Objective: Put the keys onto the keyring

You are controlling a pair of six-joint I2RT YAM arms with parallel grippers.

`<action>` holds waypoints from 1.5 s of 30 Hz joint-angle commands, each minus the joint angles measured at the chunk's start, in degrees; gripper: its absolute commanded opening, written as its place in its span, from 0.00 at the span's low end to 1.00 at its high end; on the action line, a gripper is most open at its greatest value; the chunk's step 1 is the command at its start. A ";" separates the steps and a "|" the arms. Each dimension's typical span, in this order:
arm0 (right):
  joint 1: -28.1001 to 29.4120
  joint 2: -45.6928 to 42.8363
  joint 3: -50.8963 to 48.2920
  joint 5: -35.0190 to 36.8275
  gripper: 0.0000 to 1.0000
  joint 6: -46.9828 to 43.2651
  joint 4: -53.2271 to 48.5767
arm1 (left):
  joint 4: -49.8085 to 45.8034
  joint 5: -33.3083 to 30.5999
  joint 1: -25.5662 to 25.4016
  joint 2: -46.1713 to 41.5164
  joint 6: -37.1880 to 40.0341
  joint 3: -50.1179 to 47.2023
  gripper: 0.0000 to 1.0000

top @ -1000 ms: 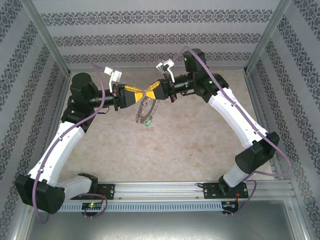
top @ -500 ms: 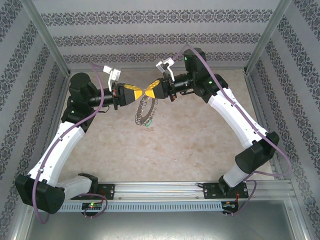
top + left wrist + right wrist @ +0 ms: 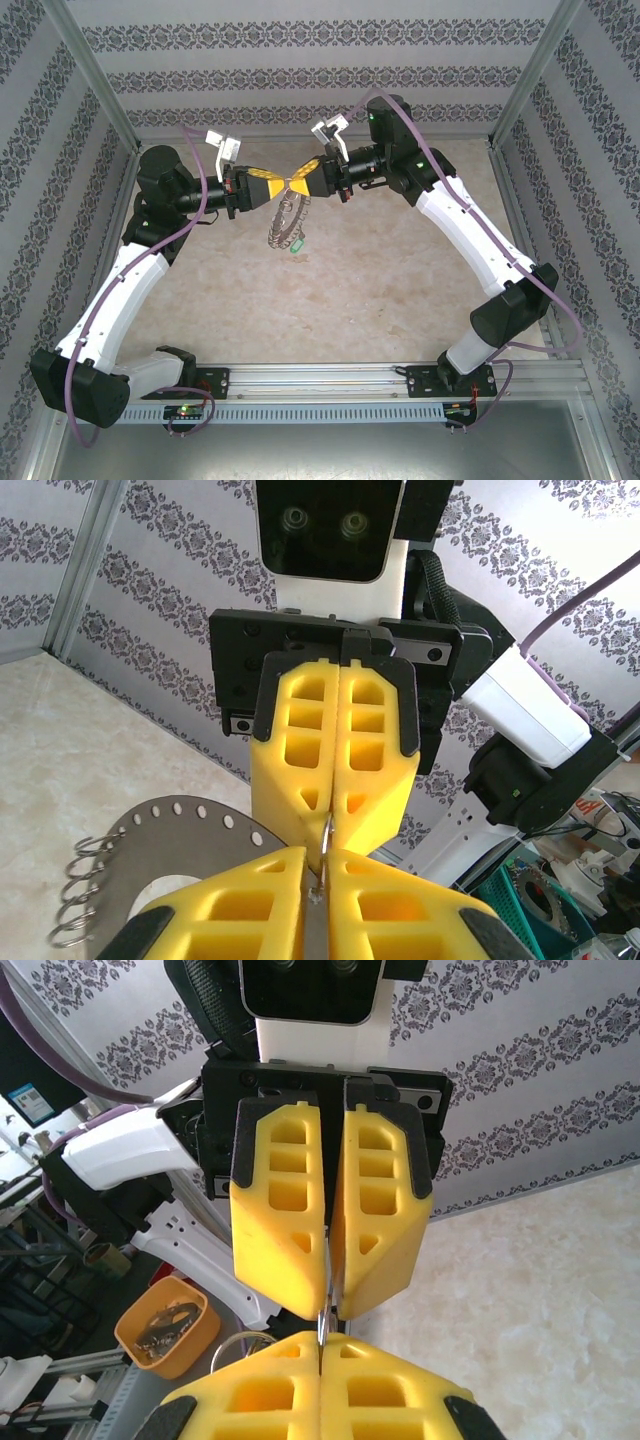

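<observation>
From the top camera, the keyring (image 3: 284, 225) hangs on edge above the table (image 3: 400, 290), its fringe of small silvery pieces along the lower rim. The key (image 3: 297, 246), with its green head, dangles at the keyring's bottom end. The left gripper (image 3: 286, 187) and right gripper (image 3: 298, 185) meet tip to tip at the keyring's top edge, left gripper to its left, right gripper to its right. Both pairs of jaws are pinched narrow there. In the left wrist camera, the left gripper's (image 3: 318, 868) yellow fingers (image 3: 230, 900) are nearly together with the keyring's thin edge between them. The keyring's flat grey plate (image 3: 190, 825) spreads out to the left, with small wire rings (image 3: 80, 900) on its rim. Directly above the edge, the right gripper (image 3: 328, 815) faces in, fingers pressed together on that edge. In the right wrist camera, the right gripper (image 3: 320, 1348) is closed on the keyring's edge (image 3: 321, 1326), and the left gripper (image 3: 327, 1305) clamps it from the opposite side. An orange bin (image 3: 165, 1325) sits well to the left of the edge.
</observation>
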 commanded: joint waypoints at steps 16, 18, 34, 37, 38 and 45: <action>0.94 -1.11 -0.16 -2.75 0.00 1.06 3.71 | 3.88 1.72 -1.19 1.16 0.15 0.24 0.00; 0.98 -0.84 0.16 -2.54 0.00 1.16 3.71 | 3.97 1.83 -1.13 1.22 0.19 0.21 0.00; -1.96 -3.19 -3.36 8.59 0.49 1.99 3.17 | -11.68 -5.22 -0.71 -0.98 13.18 0.53 0.00; -3.04 -4.03 -4.15 12.94 0.48 0.25 1.27 | -13.33 -5.61 -0.67 -1.42 14.43 0.60 0.00; -3.32 -4.31 -4.35 14.25 0.48 -0.27 0.76 | -13.76 -5.79 -0.63 -1.52 14.66 0.53 0.00; -5.10 -3.52 -3.57 24.40 0.47 -2.10 -4.97 | -15.21 -6.62 -0.49 -2.83 15.49 -0.23 0.00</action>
